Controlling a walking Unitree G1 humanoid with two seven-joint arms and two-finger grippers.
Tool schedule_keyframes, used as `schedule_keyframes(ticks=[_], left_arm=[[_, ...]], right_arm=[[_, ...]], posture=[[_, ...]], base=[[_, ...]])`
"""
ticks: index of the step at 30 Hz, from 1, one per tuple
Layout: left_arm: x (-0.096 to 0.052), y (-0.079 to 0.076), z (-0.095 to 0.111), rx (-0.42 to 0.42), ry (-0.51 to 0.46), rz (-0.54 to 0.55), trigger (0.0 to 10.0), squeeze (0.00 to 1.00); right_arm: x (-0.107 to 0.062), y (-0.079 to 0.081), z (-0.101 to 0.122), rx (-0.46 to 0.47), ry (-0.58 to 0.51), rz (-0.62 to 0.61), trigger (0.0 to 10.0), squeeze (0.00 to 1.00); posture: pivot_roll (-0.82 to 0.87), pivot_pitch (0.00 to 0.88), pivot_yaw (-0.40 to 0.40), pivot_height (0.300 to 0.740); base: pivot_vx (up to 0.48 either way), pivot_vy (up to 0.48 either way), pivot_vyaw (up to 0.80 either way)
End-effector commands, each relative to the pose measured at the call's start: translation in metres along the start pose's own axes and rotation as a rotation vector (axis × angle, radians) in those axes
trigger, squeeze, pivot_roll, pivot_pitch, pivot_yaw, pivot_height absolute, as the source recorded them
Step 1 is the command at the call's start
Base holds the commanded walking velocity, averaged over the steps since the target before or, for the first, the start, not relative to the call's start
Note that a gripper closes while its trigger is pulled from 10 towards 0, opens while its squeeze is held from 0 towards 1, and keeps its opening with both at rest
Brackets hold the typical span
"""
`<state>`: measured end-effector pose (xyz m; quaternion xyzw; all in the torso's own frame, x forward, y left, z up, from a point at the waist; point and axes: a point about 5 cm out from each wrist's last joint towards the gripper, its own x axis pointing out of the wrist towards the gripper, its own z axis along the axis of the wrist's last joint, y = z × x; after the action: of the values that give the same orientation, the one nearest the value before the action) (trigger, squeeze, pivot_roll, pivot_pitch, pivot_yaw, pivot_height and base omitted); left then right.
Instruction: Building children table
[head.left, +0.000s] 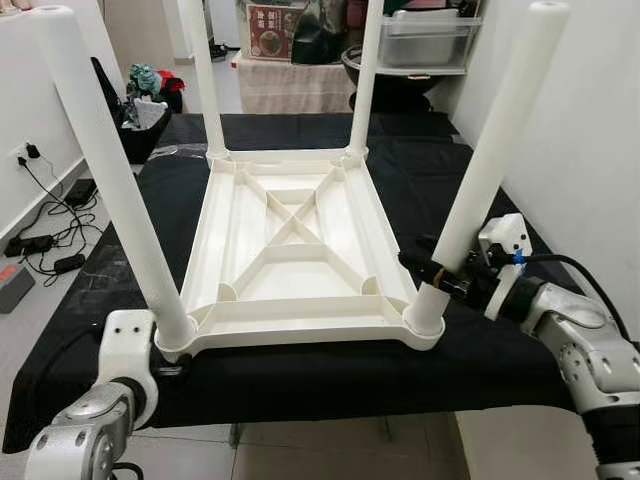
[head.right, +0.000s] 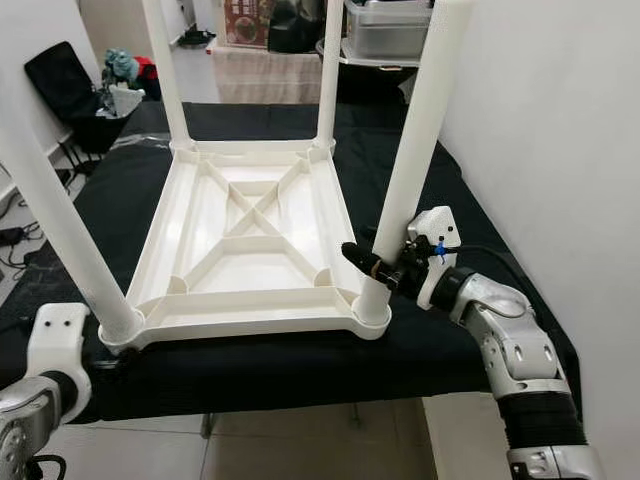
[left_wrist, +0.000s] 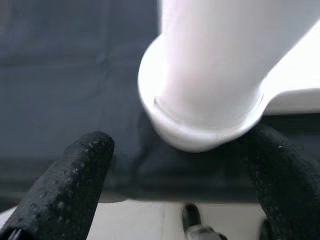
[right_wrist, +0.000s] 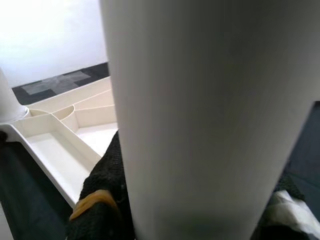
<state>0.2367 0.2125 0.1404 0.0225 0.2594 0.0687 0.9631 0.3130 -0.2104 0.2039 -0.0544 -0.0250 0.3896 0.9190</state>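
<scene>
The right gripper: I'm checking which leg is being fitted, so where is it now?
In the eye views, the right gripper is shut on the near right leg just above its socket at the upturned white tabletop, over the black cloth.

Cluttered room in a home, used as a work and storage space.
Black-covered worktable (head.left: 300, 375) on pale tiled floor (head.left: 330, 455); at 12 o'clock a clear plastic storage bin (head.left: 425, 38) on a shelf and a printed box (head.left: 275, 30); at 9 o'clock a wall socket (head.left: 28, 153) with tangled cables (head.left: 50, 235); at 10 o'clock a basket of clothes (head.left: 148, 100).
</scene>
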Motion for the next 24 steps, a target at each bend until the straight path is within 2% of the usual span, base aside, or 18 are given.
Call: schedule_keyframes(ticks=[1,3,4,5,6,8,11,12,14,17,22,24], left_arm=[[0.0,-0.008,0.003,0.046,-0.027,0.008,10.0,0.0],[-0.001,-0.013,0.004,0.065,-0.043,0.0,10.0,0.0],[-0.001,-0.022,0.007,0.081,-0.067,-0.018,10.0,0.0],[-0.001,-0.022,0.007,0.081,-0.067,-0.018,10.0,0.0],[-0.002,-0.033,0.007,0.051,-0.078,-0.046,10.0,0.0],[-0.001,-0.063,0.011,0.054,-0.111,-0.135,10.0,0.0],[-0.001,-0.072,0.012,0.062,-0.121,-0.164,10.0,0.0],[0.0,-0.082,0.014,0.058,-0.129,-0.192,10.0,0.0],[0.001,-0.087,0.015,0.05,-0.132,-0.206,10.0,0.0],[0.002,-0.106,0.026,0.054,-0.187,-0.247,10.0,0.0],[0.004,-0.115,0.031,0.068,-0.228,-0.251,10.0,0.0],[0.006,-0.113,0.032,0.068,-0.237,-0.233,10.0,0.0]], right_arm=[[0.007,0.015,-0.02,0.073,0.065,0.049,0.0,0.0],[0.01,0.017,-0.018,0.078,0.055,0.048,0.0,0.0],[0.015,0.019,-0.015,0.074,0.042,0.05,0.0,0.0],[0.015,0.019,-0.015,0.074,0.042,0.05,0.0,0.0],[0.022,0.022,-0.013,0.081,0.023,0.038,0.0,0.0],[0.037,0.032,-0.007,0.089,-0.024,0.034,0.0,0.0],[0.041,0.035,-0.005,0.093,-0.038,0.034,0.0,0.0],[0.047,0.039,-0.005,0.097,-0.047,0.044,0.0,0.0],[0.05,0.041,-0.005,0.099,-0.051,0.05,0.0,0.0],[0.061,0.047,-0.005,0.12,-0.062,0.061,0.0,0.0],[0.069,0.055,-0.005,0.138,-0.077,0.09,0.0,0.0],[0.069,0.057,-0.004,0.132,-0.08,0.103,0.0,0.0]], posture=[[0.08,0.097,-0.017,0.74],[0.08,0.098,-0.018,0.74],[0.08,0.098,-0.016,0.74],[0.08,0.098,-0.016,0.74],[0.08,0.098,-0.019,0.74],[0.08,0.095,-0.021,0.74],[0.07,0.093,-0.018,0.74],[0.07,0.093,-0.016,0.74],[0.07,0.093,-0.016,0.74],[0.07,0.09,-0.018,0.74],[0.07,0.086,-0.017,0.74],[0.07,0.081,-0.014,0.74]], base=[[0.0,0.0,0.0],[0.0,0.0,0.0],[0.0,0.0,0.0],[0.0,0.0,0.0],[0.0,0.0,0.0],[0.0,0.0,0.0],[0.0,0.0,0.0],[0.0,0.0,0.0],[0.0,0.0,0.0],[0.0,0.0,0.0],[0.0,0.0,0.0],[0.0,0.0,0.0]])
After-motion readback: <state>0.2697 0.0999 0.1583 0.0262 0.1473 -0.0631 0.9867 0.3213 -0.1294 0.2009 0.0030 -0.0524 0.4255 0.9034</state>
